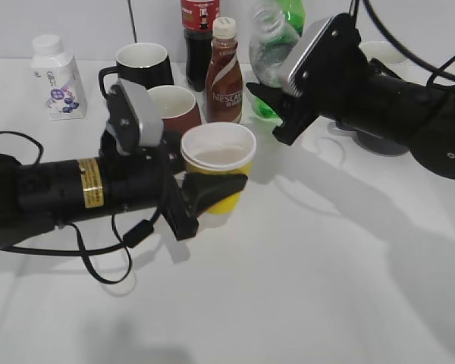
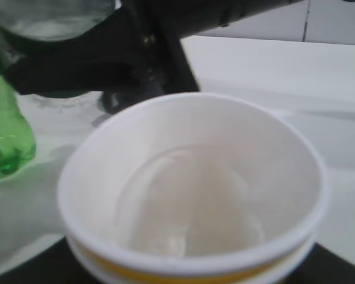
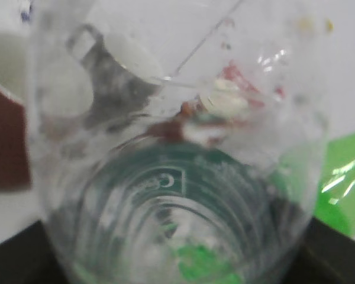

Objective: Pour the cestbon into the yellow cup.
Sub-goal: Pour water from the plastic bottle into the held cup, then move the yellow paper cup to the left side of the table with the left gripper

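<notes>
The yellow cup [image 1: 218,163] with a white rim is held up over the table's middle, and my left gripper [image 1: 212,193] is shut on its lower wall. In the left wrist view the yellow cup [image 2: 195,195] fills the frame and shows clear liquid in its bottom. My right gripper [image 1: 277,102] is shut on the cestbon [image 1: 271,47], a clear ribbed bottle with a dark green label, held up and to the right of the cup with its open neck up. The cestbon [image 3: 171,177] fills the right wrist view.
Behind the cup stand a dark red mug [image 1: 174,108], a black mug [image 1: 142,64], a brown Nescafe bottle [image 1: 224,74], a dark cola bottle [image 1: 199,34] and a green soda bottle [image 1: 291,15]. A small white milk bottle [image 1: 57,76] stands at the far left. A white mug [image 1: 385,57] is at the back right.
</notes>
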